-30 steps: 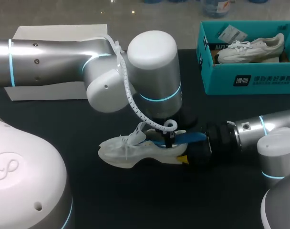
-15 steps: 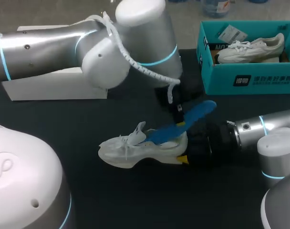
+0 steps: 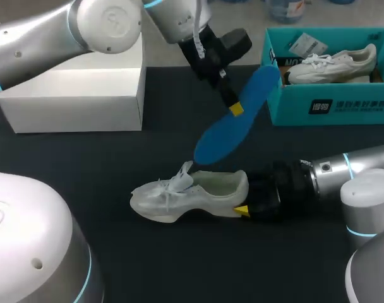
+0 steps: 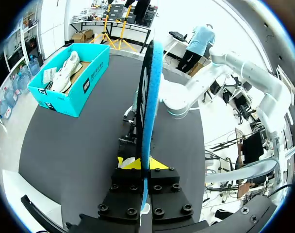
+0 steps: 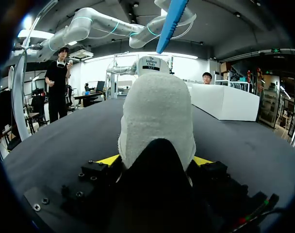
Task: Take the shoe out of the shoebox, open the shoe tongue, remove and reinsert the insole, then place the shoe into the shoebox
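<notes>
Though prev. in shoe (image 3: 189, 192), insole (image 3: 252, 98) aloft

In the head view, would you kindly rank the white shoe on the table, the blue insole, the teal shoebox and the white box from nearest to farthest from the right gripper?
1. white shoe: heel clamped in the right gripper.
2. blue insole: raised above the shoe.
3. teal shoebox: back right.
4. white box: back left.
</notes>
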### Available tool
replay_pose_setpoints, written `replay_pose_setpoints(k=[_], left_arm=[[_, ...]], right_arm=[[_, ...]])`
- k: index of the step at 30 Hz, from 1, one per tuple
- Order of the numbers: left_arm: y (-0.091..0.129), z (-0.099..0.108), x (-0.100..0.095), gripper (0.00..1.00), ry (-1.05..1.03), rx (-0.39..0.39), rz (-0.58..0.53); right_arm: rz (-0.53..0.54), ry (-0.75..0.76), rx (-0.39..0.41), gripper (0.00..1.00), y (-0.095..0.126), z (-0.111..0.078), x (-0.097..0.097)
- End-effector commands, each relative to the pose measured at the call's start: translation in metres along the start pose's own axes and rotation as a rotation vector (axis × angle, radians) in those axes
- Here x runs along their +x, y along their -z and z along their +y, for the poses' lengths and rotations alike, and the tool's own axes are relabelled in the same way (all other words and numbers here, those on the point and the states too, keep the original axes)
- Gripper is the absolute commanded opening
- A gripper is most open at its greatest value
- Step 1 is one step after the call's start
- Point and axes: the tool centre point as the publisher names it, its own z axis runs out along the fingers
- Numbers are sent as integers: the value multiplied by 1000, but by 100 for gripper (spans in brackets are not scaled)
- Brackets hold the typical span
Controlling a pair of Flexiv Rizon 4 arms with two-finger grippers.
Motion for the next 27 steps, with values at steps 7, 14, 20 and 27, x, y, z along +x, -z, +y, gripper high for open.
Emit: replay_pose_setpoints(k=[7, 14, 20, 27], left_arm=[[30, 4, 4, 0, -6, 36, 28], [30, 4, 4, 0, -6, 36, 28], [30, 4, 4, 0, -6, 36, 28], [30, 4, 4, 0, -6, 36, 28]], right_arm=[[-1, -1, 4, 0, -4, -3, 2], [-1, -1, 4, 0, -4, -3, 2], [-1, -1, 4, 0, -4, -3, 2], [-1, -1, 4, 0, -4, -3, 2]])
